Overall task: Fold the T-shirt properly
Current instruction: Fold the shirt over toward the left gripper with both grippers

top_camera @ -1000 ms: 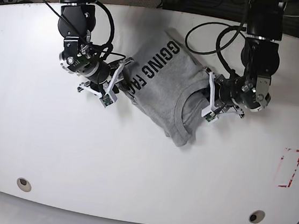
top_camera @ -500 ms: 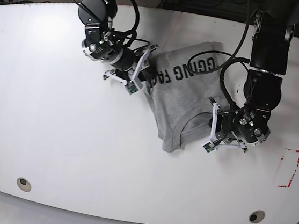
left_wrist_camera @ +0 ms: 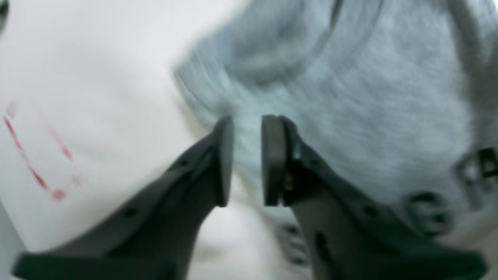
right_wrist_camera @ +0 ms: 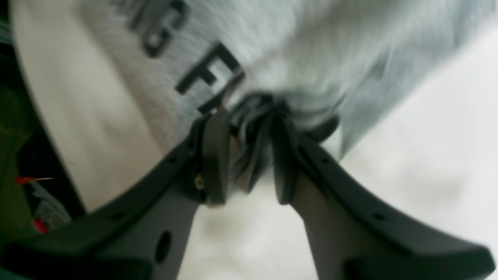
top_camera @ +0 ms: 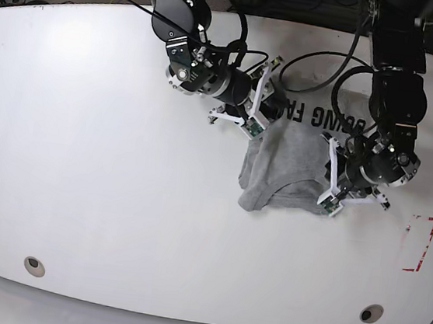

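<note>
Where the broad white table point(top_camera: 80, 193) spreads under both arms, a light heather-grey cotton T-shirt with black block lettering point(top_camera: 295, 159) lies bunched right of centre in the base view, lettering along its upper edge, neckline toward the lower edge. Cloth is wrinkled and doubled over on itself; both wrist views are blurred.

Right arm's fingers point(top_camera: 255, 108) sit at the shirt's upper left edge. Right wrist view: the fingers point(right_wrist_camera: 214, 155) stand a narrow gap apart with a dark twisted bunch of shirt cloth point(right_wrist_camera: 311, 58) pinched between them, just below the lettering.

Left arm's fingers point(top_camera: 333, 179) sit at the shirt's right side. Left wrist view: the fingers point(left_wrist_camera: 272, 163) stand a small gap apart, grey cloth point(left_wrist_camera: 369, 97) filling the space behind the tips; cannot tell whether cloth is actually clamped.

A small red outlined rectangle marking point(top_camera: 418, 244) shows on the table well right of the shirt.
</note>
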`<state>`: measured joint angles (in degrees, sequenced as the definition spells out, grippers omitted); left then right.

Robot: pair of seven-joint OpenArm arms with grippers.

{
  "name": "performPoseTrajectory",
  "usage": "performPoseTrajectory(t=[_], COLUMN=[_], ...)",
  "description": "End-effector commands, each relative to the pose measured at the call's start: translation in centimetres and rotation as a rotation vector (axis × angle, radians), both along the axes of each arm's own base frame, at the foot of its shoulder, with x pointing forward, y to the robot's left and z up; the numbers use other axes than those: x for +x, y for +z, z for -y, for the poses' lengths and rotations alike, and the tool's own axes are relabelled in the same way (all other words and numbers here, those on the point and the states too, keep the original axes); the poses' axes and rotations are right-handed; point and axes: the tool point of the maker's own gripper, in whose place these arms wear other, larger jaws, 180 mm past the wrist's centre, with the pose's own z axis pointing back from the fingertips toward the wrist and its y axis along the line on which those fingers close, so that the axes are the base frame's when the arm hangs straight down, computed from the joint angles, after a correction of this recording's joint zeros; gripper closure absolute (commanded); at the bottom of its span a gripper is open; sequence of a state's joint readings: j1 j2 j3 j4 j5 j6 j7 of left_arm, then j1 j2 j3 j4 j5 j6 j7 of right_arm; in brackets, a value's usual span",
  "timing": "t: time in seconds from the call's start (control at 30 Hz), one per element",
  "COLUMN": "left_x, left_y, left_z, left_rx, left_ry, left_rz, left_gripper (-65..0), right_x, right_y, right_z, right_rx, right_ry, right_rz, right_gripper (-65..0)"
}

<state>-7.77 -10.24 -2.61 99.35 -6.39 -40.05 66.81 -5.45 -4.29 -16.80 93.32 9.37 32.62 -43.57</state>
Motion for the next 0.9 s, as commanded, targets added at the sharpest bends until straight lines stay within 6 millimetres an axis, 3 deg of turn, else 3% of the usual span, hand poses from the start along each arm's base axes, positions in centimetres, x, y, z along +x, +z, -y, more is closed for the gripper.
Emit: performPoseTrajectory(t=[0.0, 0.1, 0.23, 0.43, 0.63, 0.87], left_x=[-0.3, -1.9, -3.9, -5.4, -6.2, -6.3], left_y=[0.2, -1.6, -3.5, -7.2, -8.9, -7.4], left_z=[1.2, 2.3, 3.7, 2.8, -3.5, -11.5], left_rx=[-0.028, -0.055, -0.127, -0.179, -0.127, -0.037], left_ry=[-0.007, -0.007, -0.023, 0.057, 0.178, 0.261], left_rz=[0.019, -0.027, -0.047, -0.127, -0.18, -0.147], left_gripper=[-22.8, -28.6, -31.2, -34.9, -34.7, -34.7], right_x=[0.6, 0.9, 1.4, 2.1, 3.6, 5.2], right_y=[1.4, 1.4, 1.1, 0.9, 2.7, 4.1], right_z=[-0.5, -0.2, 1.0, 3.2, 6.7, 10.9], right_rx=[0.039, 0.031, -0.001, -0.04, -0.048, -0.098], right_ry=[0.003, 0.0, 0.002, -0.019, -0.129, -0.235], right_rz=[0.039, 0.045, 0.06, 0.078, 0.126, 0.16], right_gripper=[-17.4, -17.4, -17.4, -17.4, -17.4, -17.4])
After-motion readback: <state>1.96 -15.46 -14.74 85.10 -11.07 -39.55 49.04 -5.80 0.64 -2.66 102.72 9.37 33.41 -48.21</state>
